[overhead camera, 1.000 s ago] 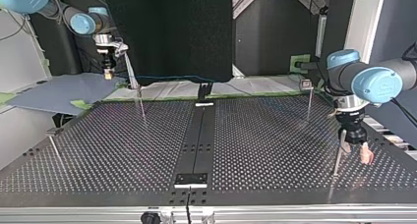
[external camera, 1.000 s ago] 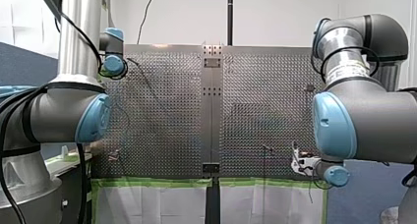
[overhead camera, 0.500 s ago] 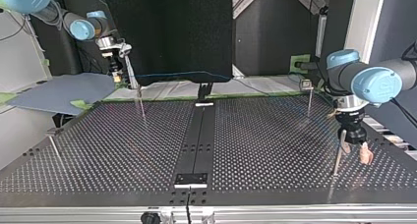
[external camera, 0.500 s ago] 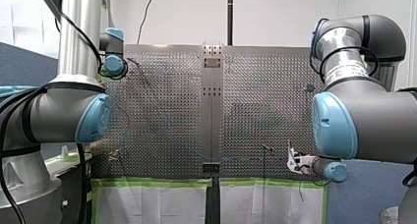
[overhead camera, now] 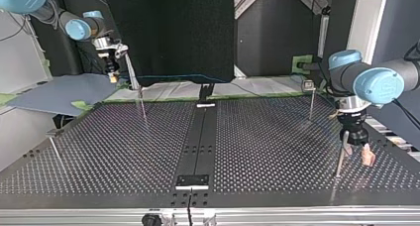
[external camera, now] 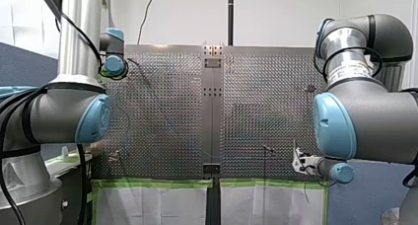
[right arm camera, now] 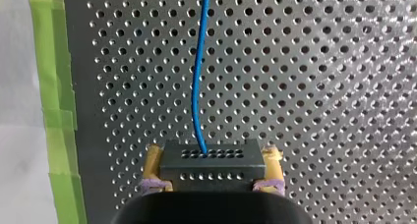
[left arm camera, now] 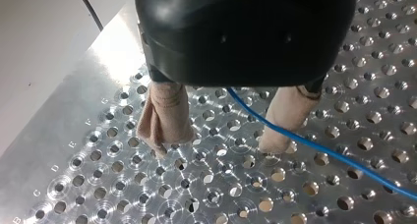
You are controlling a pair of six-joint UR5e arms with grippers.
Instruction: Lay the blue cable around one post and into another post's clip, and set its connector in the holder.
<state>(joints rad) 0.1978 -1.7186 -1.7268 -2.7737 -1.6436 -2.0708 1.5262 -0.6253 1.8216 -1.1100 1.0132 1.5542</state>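
**Front view.** Locate the right gripper point(external camera: 298, 161) low at the view's right, just off the near edge of the perforated table point(external camera: 162, 111). Do not read jaw state here; too small to tell. Find the other arm's wrist at the view's upper left.

**Top view.** Find the same gripper at the view's left, raised beyond the table's far edge. Trace the blue cable point(overhead camera: 173, 78) from it, strung in the air along that far edge towards the middle, then lost against the dark backdrop. Note the far-left post point(overhead camera: 142, 103) just beside that gripper, and the far-right post point(overhead camera: 310, 102) carrying a small clip point(overhead camera: 307, 84); no contact with the cable visible at either. Find the left gripper point(overhead camera: 356, 154) at the view's right, low over the table, just beside the near-right post point(overhead camera: 339, 162). Cannot pick out the holder with certainty.

**Left wrist view.** Read the jaws as apart: two beige-padded fingers point(left arm camera: 164, 116) spread above the table. Note the cable passing between them, close against one finger, not pinched.

**Right wrist view.** Read the jaws as clamped on the connector point(right arm camera: 211, 160), with yellow pads point(right arm camera: 153, 160) at both sides. Note the cable leaving the connector's face and running ahead over the table, with green tape point(right arm camera: 54, 111) along the table's edge.

**Status, as a judgement.** Treat only the grasp of the connector as done. Treat the lap around a post, the seating in the clip and the placing of the connector in the holder as outstanding.
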